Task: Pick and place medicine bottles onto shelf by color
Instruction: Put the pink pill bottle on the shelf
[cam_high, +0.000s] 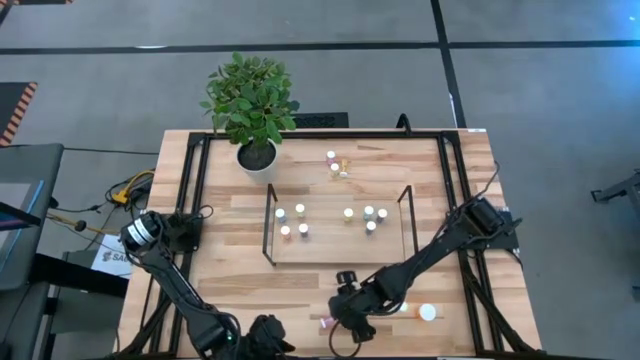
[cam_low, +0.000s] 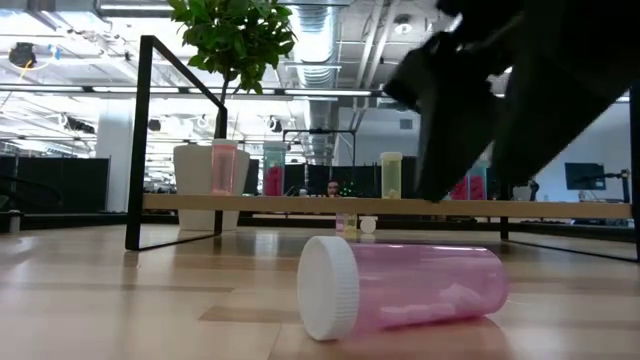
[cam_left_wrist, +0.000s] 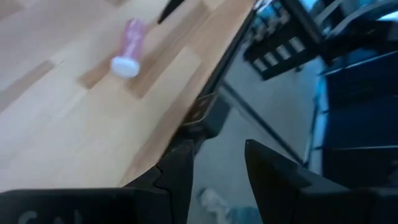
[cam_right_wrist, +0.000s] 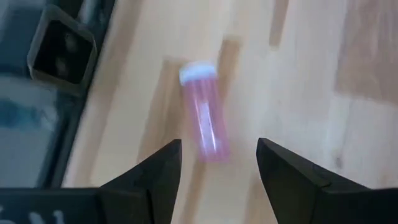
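A pink medicine bottle (cam_right_wrist: 205, 118) with a white cap lies on its side on the table near the front edge (cam_low: 400, 285), (cam_high: 326, 323). My right gripper (cam_right_wrist: 217, 158) hovers open just above it, pointing down at a slant, its fingers on either side of the bottle's base end without touching it. My left gripper (cam_left_wrist: 217, 165) hangs past the table's near edge at the front left (cam_high: 275, 340), fingers a little apart with nothing between them. Several bottles stand upright on the light-wood shelf (cam_high: 335, 243), among them a pink one (cam_low: 223, 167) and a yellow one (cam_low: 391, 173).
A wider white-orange bottle (cam_high: 418, 312) stands on the table right of the pink one, under the right arm. Three small bottles (cam_high: 333, 162) are behind the shelf. A potted plant (cam_high: 258, 160) stands at the far left. The table's black frame runs along both sides.
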